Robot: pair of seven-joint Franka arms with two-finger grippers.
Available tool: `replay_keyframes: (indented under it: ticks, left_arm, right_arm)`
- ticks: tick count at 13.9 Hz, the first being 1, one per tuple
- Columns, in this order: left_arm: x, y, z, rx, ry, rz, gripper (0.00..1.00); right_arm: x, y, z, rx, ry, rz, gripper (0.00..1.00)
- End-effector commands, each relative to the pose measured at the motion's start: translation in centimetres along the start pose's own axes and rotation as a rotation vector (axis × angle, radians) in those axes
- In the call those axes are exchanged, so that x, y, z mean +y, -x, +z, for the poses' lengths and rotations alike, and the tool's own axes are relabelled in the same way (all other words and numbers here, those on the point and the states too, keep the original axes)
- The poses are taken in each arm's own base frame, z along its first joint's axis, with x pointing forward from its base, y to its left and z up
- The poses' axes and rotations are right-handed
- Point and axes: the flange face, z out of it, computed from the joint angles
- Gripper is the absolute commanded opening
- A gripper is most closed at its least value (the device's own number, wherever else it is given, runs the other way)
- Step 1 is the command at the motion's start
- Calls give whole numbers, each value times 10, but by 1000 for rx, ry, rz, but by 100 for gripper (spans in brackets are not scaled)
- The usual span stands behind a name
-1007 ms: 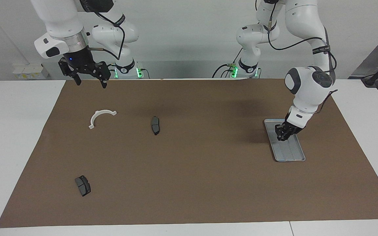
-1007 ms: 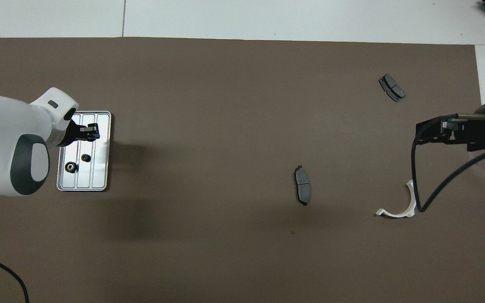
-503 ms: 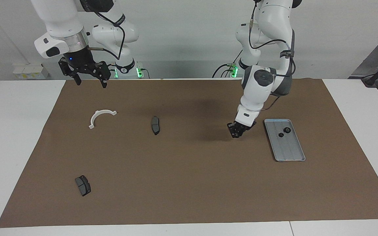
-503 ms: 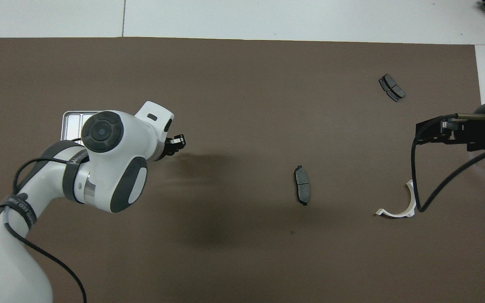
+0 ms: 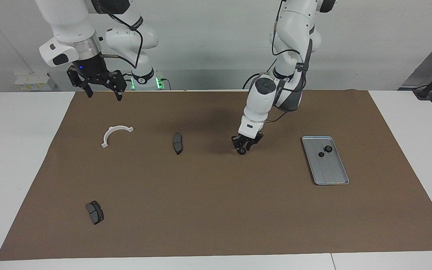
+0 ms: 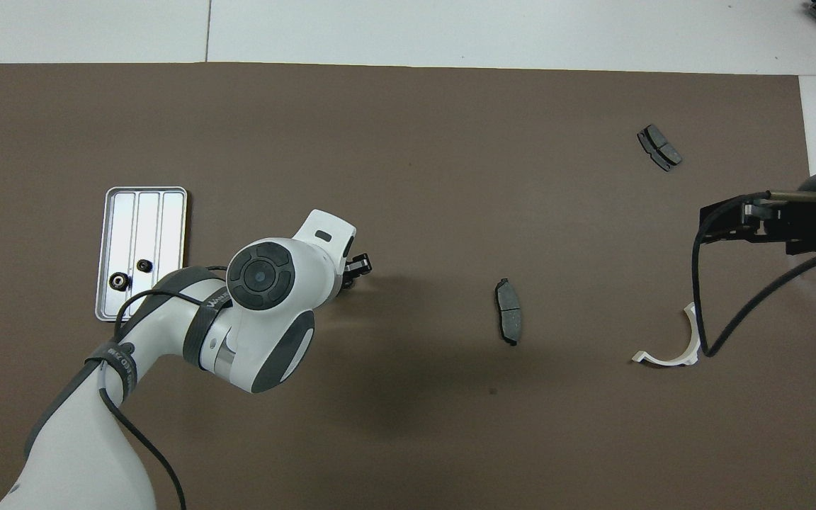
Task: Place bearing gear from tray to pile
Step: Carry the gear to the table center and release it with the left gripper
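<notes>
At the right arm's end: your right gripper [image 5: 104, 95] waits up in the air over the edge of the brown mat [image 5: 216, 210], jaws released and holding nothing.
Pile: you have the white bracket [image 5: 115, 134] lying near one brake pad [image 5: 177, 143], with the second brake pad [image 5: 94, 212] farther from the robots. All three are loose on the mat that covers the worktop.
Left gripper: your left gripper [image 5: 243, 148] hangs low over the mat between the nearer brake pad and the tray [image 5: 332, 172].
Bearing gear: a small dark round piece [image 5: 242, 151] shows at that gripper's tip, so this looks like the drop. I cannot tell whether it is gripped or already let go.
Tray: two small dark round parts [image 5: 327, 149] sit in the end nearer the robots.
Done and left: one part is carried out and close to the pile. Letting go and pulling back look like what remains, and those two may need further trips.
Change: a second ago the left gripper was down in the tray, and it has since crossed toward the pile. The right gripper has not moved.
</notes>
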Motion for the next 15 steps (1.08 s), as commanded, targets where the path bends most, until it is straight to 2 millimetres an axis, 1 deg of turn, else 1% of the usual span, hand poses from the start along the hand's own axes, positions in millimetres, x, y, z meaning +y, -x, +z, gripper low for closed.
replay_keyframes:
  ticks: [1, 2, 3, 4, 5, 6, 7, 8, 9, 10, 11, 12, 13, 14, 15]
  left_arm:
    - [-4, -17, -13, 20, 17, -27, 100]
    - [-16, -36, -21, 33, 14, -53, 100]
    - [-39, -67, -34, 45, 10, -81, 100]
    - [-61, -92, -44, 43, -5, -61, 100]
    - [-89, -116, -52, 37, -20, -21, 100]
    - [-119, -136, -58, 35, -32, -5, 100]
    - [-146, -152, -61, 36, -39, 4, 91]
    - [-175, -165, -64, 39, -47, 29, 85]
    - [-204, -175, -65, 38, -55, 60, 79]
    - [-229, -181, -65, 30, -63, 94, 74]
    - [-252, -184, -64, 13, -73, 124, 71]
    - [-267, -184, -63, -3, -79, 153, 69]
    - [-277, -183, -61, -15, -83, 174, 68]
    - [-284, -179, -57, -24, -85, 189, 64]
    - [-288, -174, -50, -35, -87, 204, 61]
  right_arm:
    - [7, 6, -1, -13, -30, -19, 100]
    - [7, 6, -3, -10, -30, -19, 100]
    - [7, 7, -4, -7, -31, -22, 100]
    - [0, 7, -3, 1, -31, -33, 100]
    - [-10, 8, -2, 12, -33, -40, 100]
    - [-39, 14, 6, 22, -36, -80, 100]
    - [-60, 16, 14, 42, -44, -78, 100]
    - [-84, 21, 20, 65, -55, -74, 100]
    - [-103, 26, 26, 79, -64, -71, 100]
    - [-118, 31, 34, 84, -69, -71, 100]
    - [-141, 38, 41, 82, -71, -80, 100]
    - [-161, 42, 50, 77, -69, -77, 100]
    - [-183, 44, 64, 74, -66, -71, 100]
    - [-209, 50, 76, 77, -64, -78, 100]
    - [-230, 52, 91, 74, -66, -76, 100]
